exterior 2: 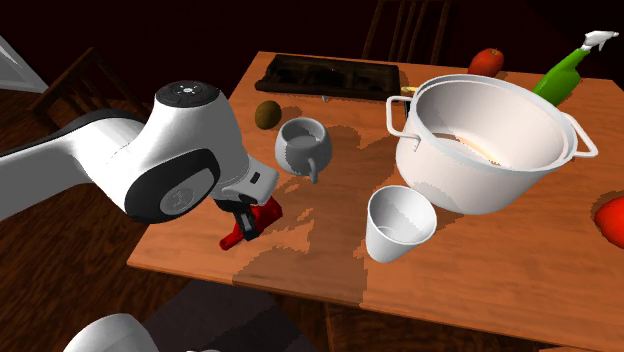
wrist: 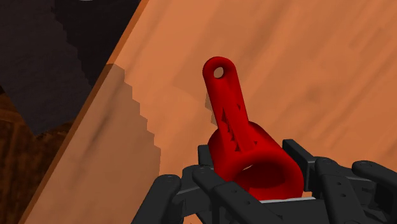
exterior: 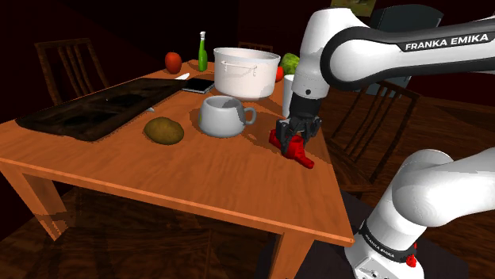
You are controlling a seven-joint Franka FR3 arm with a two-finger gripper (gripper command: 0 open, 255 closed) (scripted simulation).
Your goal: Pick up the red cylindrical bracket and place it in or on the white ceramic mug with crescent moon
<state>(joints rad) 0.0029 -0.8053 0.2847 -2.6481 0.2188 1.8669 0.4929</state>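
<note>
My end effector (exterior: pixel 297 135) is closed on the red bracket (wrist: pixel 230 121), fingers clasping its ring end. The holed tab points down at the wooden surface (exterior: pixel 230 170), near its edge. Whether the tab touches: cannot tell. The pale mug (exterior: pixel 224 116) stands upright nearby, apart from the bracket.

Table (exterior: pixel 198 170) layout, per shoulder view.
I've got the bracket (exterior: pixel 295 150) clasped in the gripper (exterior: pixel 299 135), right of the mug (exterior: pixel 222 116) & nearer the front edge, apart from it. Potato (exterior: pixel 163 131) sits just left of the mug. Pot (exterior: pixel 246 71) stands behind the mug; cup (exterior 2: pixel 398 228) is right of the pot, btwn pot & arm. Bottle (exterior: pixel 202 54) is at the back, left of the pot. Tray (exterior: pixel 95 111) lies along the left side, behind the potato.
</note>
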